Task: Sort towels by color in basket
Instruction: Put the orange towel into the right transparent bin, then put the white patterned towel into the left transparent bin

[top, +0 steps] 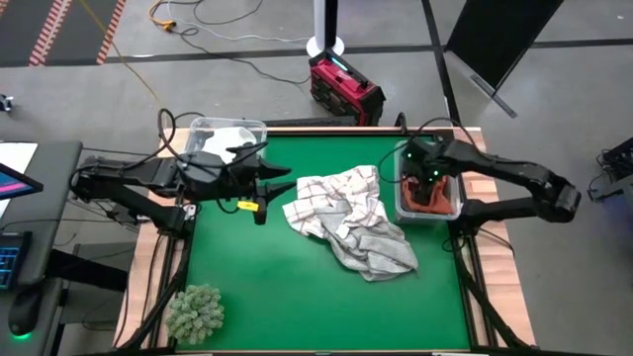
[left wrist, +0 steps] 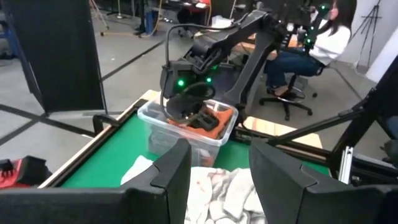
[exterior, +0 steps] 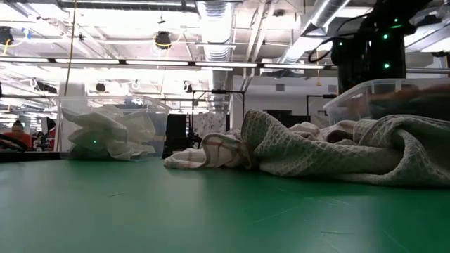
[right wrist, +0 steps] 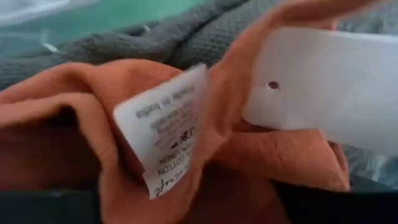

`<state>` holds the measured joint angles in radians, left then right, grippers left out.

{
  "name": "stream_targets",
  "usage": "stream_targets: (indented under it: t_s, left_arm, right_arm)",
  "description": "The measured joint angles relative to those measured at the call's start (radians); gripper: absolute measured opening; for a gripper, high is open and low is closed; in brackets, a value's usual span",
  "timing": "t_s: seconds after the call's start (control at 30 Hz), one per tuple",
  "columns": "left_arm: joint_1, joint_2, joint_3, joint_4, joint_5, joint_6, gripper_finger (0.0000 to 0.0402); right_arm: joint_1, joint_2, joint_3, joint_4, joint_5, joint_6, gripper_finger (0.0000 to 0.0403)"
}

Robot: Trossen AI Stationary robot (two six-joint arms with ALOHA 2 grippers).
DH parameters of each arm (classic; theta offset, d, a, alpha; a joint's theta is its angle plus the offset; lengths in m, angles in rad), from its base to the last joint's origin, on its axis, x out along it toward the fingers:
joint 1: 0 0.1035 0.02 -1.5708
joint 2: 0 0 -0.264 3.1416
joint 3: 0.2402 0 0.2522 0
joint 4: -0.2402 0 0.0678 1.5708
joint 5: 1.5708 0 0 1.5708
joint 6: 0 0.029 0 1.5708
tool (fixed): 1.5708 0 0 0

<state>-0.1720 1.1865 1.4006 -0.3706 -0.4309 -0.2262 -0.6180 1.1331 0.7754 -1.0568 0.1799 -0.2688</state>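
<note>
Rust-orange towel lies in the clear bin at the counter's right edge, on a dark grey towel; its white care label faces up. Right gripper sits low inside this bin, fingers spread wide, gripping nothing. Grid-checked white towel and light grey towel are heaped mid-counter. White towels fill the far-left bin. Left gripper hovers beside the heap, fingers partly open, empty. Fuzzy green clump near front-left corner.
</note>
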Motion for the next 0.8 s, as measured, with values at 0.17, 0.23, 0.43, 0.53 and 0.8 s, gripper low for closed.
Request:
stream_targets:
  t_s: [0.17, 0.23, 0.43, 0.53, 0.8]
  left_arm:
    - [0.0, -0.018, 0.0, -0.007, -0.004, -0.002, 0.0153]
    - [0.0, -0.022, 0.0, -0.008, -0.005, 0.004, 0.0153]
    - [0.0, -0.024, 0.0, -0.009, -0.008, 0.015, 0.0153]
    - [0.0, -0.024, 0.0, -0.014, -0.021, 0.029, 0.0153]
    - [-0.017, 0.005, -0.02, -0.027, -0.047, 0.022, 0.0153]
  right_arm:
    - [-0.029, -0.023, 0.074, -0.098, -0.009, -0.009, 0.0302]
    - [-0.03, -0.041, 0.145, -0.134, -0.003, -0.015, 0.0302]
    - [-0.017, -0.076, 0.398, -0.182, 0.002, 0.072, 0.0301]
    - [0.016, -0.085, 0.496, -0.177, -0.019, 0.128, 0.0301]
    - [0.342, -0.029, 0.521, -0.008, -0.201, 0.29, 0.0301]
